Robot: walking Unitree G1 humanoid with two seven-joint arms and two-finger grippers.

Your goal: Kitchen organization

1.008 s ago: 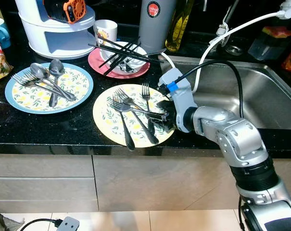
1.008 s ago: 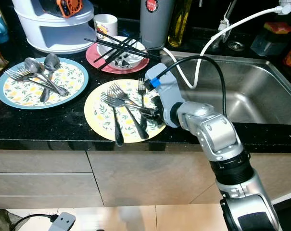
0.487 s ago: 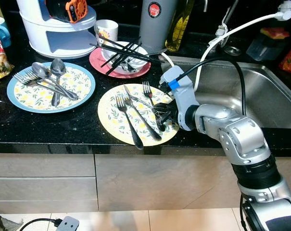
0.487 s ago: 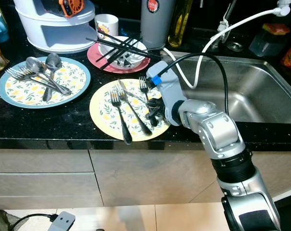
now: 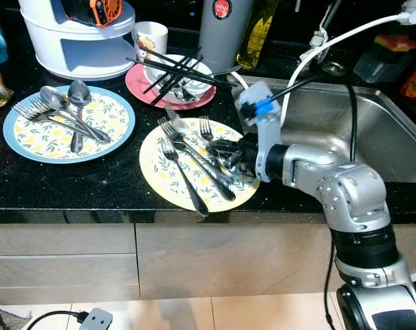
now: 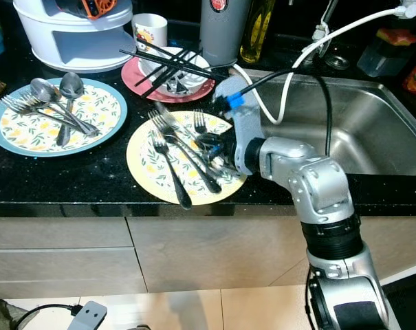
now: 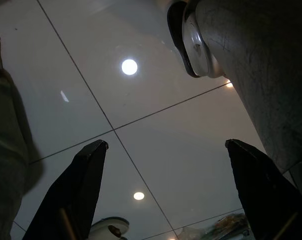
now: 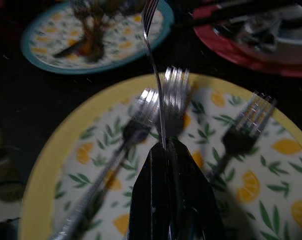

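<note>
— Over the yellow plate (image 5: 155, 180), where was my right gripper (image 5: 216, 147)?
— Clamped tight on one fork (image 8: 151, 45), lifted above the other forks (image 5: 194, 161); left gripper (image 7: 165, 195) spread wide, holding nothing.

No legible text. Red round label on grey canister (image 5: 223, 27) at counter's back edge, lettering too small; bottle (image 5: 257, 31) label unreadable too.

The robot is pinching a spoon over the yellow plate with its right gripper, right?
Not quite. The right gripper is shut on a fork, not a spoon; the right wrist view shows its tines. It is over the yellow plate. The spoons lie on the blue plate.
</note>
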